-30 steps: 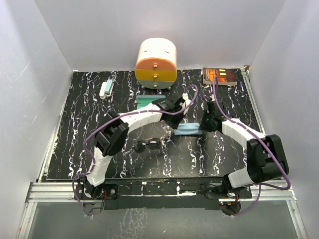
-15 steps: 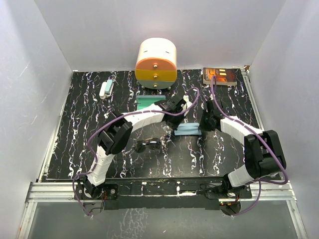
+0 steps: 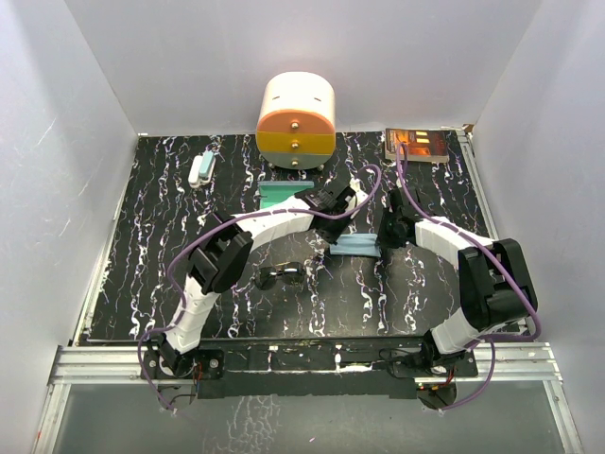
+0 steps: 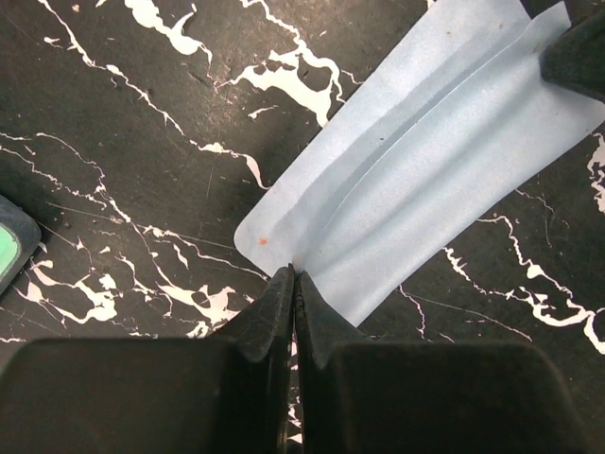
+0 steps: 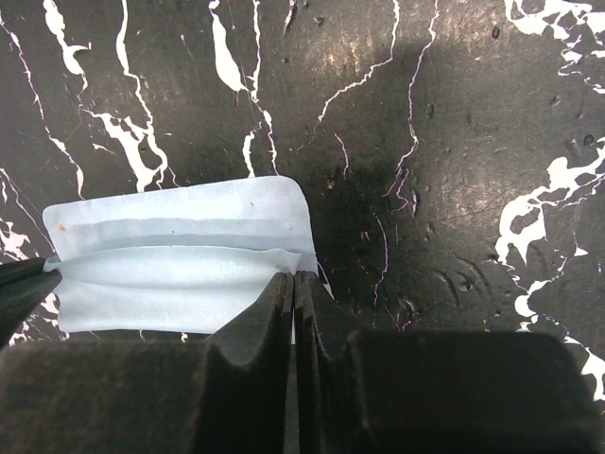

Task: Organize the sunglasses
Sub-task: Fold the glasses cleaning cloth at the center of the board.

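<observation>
Arms reach inward, L gripper & R gripper each pinching opposite cloth ends.

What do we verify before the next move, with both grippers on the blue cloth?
1. Left gripper hold: jaws shut on one short edge of the cloth. Ok.
2. Right gripper hold: jaws shut on the opposite edge. Ok.
3. Cloth flat: long creases run between the two grippers. Not ok.
4. Sunglasses out of the way: they lie apart from both grippers and the cloth, nearer the arm bases. Ok.
5. Sunglasses folded: too small in the top view. Cannot tell.
6. Case ready: teal lining shows, but the left arm hides part of it. Cannot tell.
</observation>
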Robot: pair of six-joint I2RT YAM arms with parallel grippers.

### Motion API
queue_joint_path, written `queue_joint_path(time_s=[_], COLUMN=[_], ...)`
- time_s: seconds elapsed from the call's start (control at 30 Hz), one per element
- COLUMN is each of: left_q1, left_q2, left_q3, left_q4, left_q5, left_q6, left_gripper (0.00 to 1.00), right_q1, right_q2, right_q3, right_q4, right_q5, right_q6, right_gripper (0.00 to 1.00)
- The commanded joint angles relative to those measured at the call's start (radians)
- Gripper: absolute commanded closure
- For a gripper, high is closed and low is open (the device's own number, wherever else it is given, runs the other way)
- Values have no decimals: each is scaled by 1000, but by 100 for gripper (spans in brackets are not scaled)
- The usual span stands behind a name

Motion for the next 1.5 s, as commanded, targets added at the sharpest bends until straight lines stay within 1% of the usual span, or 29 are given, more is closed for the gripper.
queue_joint_path(time_s=[0.0,0.4,0.43,0.47,0.5,0.6,0.7,0.87,0.9,0.97,1.13,1.3,1.4,1.47], left_q1=[-1,-2,-2,-2,-3,-3,-3,-3,-3,-2,-2,-3,-3,-3], left_q2=[16,41,39,35,31,19,13,-4,-8,-18,-48,-66,-71,-72], left_q3=[44,70,71,70,68,60,64,68,70,79,80,73,71,79], left_q4=[-48,-68,-71,-70,-70,-65,-68,-71,-73,-76,-75,-85,-89,-94], left_q5=[-26,-45,-47,-48,-49,-55,-58,-77,-79,-84,-105,-140,-170,-165], left_q6=[17,26,26,29,28,28,29,32,33,34,38,35,20,6], left_gripper=[100,100,98,92,90,83,83,81,79,69,53,48,44,42], right_q1=[-4,-4,-4,-4,-4,-4,-4,-4,-4,-4,-4,-4,-4,-4], right_q2=[-4,0,1,3,3,7,6,-14,-18,-29,-26,-30,-29,-29], right_q3=[43,43,45,47,47,50,52,62,63,69,85,92,98,100], right_q4=[14,15,14,14,14,13,13,1,-1,-4,-17,-29,-44,-57], right_q5=[40,26,24,24,22,5,-4,8,12,18,15,-8,-38,-43], right_q6=[-22,-28,-28,-29,-30,-30,-27,-27,-26,-24,-24,-21,-24,-27], right_gripper=[92,92,92,92,92,85,77,71,70,69,69,68,66,63])
